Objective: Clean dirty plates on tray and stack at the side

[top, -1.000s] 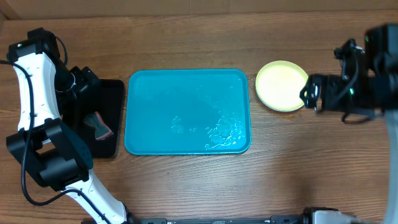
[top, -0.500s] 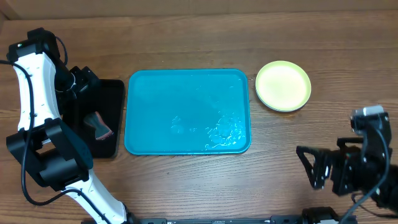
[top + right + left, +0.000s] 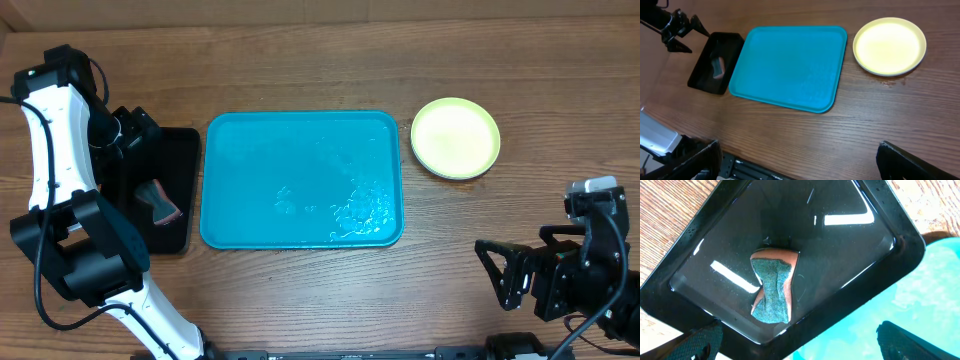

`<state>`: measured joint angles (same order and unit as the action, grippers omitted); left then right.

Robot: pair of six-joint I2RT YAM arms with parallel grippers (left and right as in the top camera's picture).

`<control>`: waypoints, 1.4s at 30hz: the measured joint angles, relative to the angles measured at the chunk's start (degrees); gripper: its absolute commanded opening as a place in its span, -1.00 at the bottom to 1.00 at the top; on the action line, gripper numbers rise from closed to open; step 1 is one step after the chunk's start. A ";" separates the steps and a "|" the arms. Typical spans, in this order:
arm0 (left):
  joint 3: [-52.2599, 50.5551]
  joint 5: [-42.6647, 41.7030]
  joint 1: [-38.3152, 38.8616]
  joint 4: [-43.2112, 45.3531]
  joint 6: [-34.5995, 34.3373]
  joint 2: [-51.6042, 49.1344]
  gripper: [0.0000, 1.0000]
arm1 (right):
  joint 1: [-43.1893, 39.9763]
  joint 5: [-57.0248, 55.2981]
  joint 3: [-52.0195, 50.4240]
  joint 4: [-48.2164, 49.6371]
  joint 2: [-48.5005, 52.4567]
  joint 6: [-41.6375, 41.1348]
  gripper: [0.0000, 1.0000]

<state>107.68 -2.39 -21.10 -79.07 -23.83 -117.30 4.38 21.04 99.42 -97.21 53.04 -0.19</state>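
The turquoise tray (image 3: 250, 180) lies mid-table with nothing on it but wet streaks; it also shows in the right wrist view (image 3: 790, 65). A pale yellow plate (image 3: 455, 137) sits on the table to its right, also in the right wrist view (image 3: 889, 45). I cannot tell whether other plates lie under it; the white and light blue ones are not visible. My left gripper (image 3: 135, 130) is open and empty above the black tray (image 3: 185, 160). My right gripper (image 3: 505, 272) is open and empty, raised near the front right edge.
The small black tray (image 3: 740, 210) holds water and an orange-and-green sponge (image 3: 772, 285), also seen from overhead (image 3: 160, 200). The left arm reaches along the table's left side. The table's bare top lies under my right gripper.
My right arm has pulled back from beside the yellow plate to the front right of the table. The left arm, trays and plate have not moved.
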 measured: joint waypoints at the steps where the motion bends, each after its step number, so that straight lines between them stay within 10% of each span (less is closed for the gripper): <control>1: 0.00 0.00 0.00 -0.02 0.00 0.00 0.99 | 0.15 0.04 -0.74 0.07 -0.13 -0.02 1.00; 22: 0.00 -0.22 0.00 0.00 0.00 0.00 0.99 | 0.20 -1.75 -53.48 42.14 -40.92 0.35 1.00; 42: 0.00 -0.22 0.00 0.00 0.02 0.00 1.00 | 0.20 -2.58 -85.85 79.17 -52.19 0.39 1.00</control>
<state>107.68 -2.61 -21.10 -79.07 -23.81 -117.30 4.58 18.46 13.56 -18.04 0.84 0.21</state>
